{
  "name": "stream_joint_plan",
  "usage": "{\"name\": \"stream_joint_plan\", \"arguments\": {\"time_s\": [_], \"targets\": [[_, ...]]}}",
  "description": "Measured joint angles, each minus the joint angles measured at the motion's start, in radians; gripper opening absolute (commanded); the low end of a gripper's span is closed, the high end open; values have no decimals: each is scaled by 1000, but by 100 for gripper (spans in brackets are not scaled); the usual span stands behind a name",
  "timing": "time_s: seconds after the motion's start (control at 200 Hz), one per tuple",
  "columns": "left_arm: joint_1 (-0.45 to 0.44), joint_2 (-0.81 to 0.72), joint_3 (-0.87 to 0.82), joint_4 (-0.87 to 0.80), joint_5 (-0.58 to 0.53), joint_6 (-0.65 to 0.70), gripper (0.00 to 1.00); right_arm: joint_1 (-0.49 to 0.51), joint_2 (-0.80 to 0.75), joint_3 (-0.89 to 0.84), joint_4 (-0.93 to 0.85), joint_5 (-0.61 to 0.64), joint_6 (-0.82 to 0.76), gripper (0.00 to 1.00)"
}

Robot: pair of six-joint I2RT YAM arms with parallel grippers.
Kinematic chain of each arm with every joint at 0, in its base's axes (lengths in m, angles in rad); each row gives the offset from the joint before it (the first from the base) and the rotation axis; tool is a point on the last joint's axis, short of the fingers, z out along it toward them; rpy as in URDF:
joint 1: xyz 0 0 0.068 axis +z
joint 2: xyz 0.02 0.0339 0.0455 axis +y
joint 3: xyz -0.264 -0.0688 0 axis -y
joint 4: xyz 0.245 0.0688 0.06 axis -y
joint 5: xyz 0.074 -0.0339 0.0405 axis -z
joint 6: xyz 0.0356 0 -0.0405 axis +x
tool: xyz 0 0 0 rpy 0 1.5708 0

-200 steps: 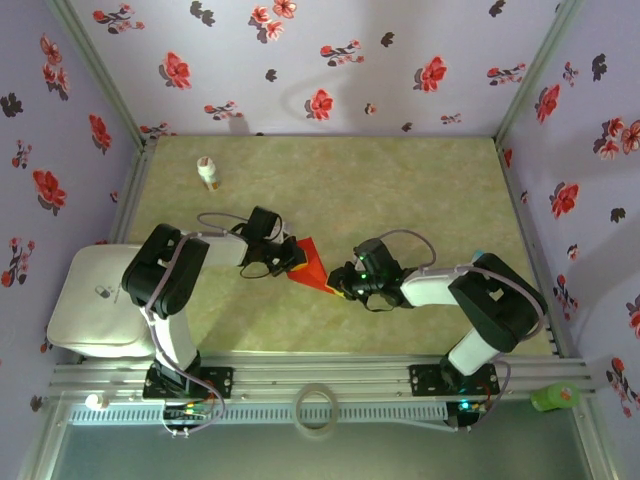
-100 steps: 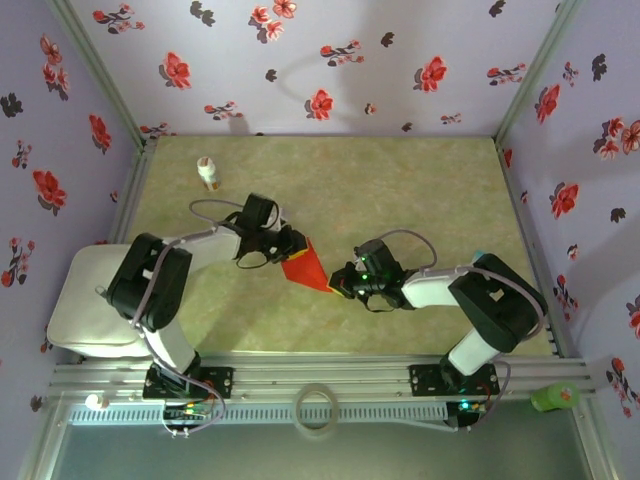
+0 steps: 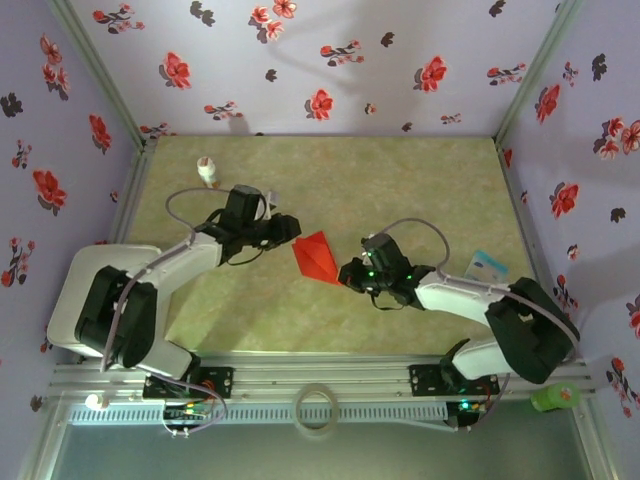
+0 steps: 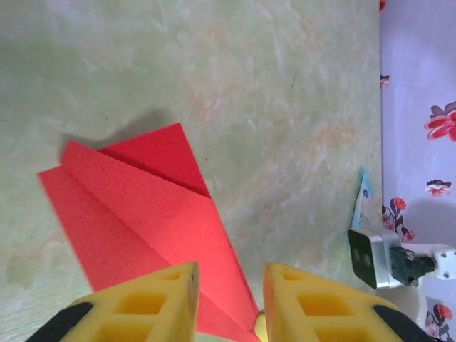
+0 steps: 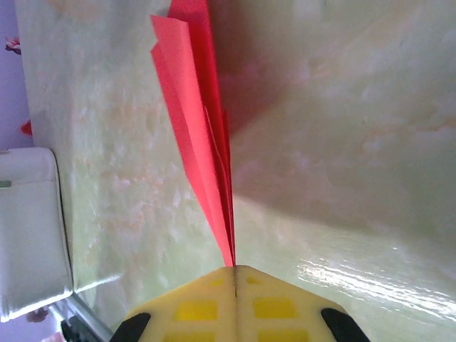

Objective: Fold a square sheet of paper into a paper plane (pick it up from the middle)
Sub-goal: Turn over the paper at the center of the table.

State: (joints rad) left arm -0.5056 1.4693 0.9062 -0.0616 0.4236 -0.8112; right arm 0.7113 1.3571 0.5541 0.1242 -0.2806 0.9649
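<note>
Red plane (image 5: pixel 199 128) pinched in right claw (image 5: pixel 235 271).

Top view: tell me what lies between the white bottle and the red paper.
The left hand lies there, between the white bottle and the red paper, in the top view.

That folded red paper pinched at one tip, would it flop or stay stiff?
Probably stiff: the red paper juts straight out from the shut right jaws without drooping, its layered folds likely bracing it. Probably very light, so a nudge could swing it.
</note>
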Motion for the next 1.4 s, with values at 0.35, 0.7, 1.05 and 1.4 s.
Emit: {"name": "stream_joint_plan", "arguments": {"time_s": [0.35, 0.7, 1.05, 1.4], "targets": [[3, -212, -50, -3, -131, 60, 43, -3, -176, 70, -248, 164, -210, 0], [29, -312, -112, 0, -185, 91, 72, 22, -241, 150, -497, 369, -392, 0], [79, -360, -123, -1, -188, 156, 94, 182, -184, 319, -724, 758, -523, 0], [232, -399, -204, 32, -110, 122, 100, 360, 149, 465, -834, 1017, -627, 0]]}}
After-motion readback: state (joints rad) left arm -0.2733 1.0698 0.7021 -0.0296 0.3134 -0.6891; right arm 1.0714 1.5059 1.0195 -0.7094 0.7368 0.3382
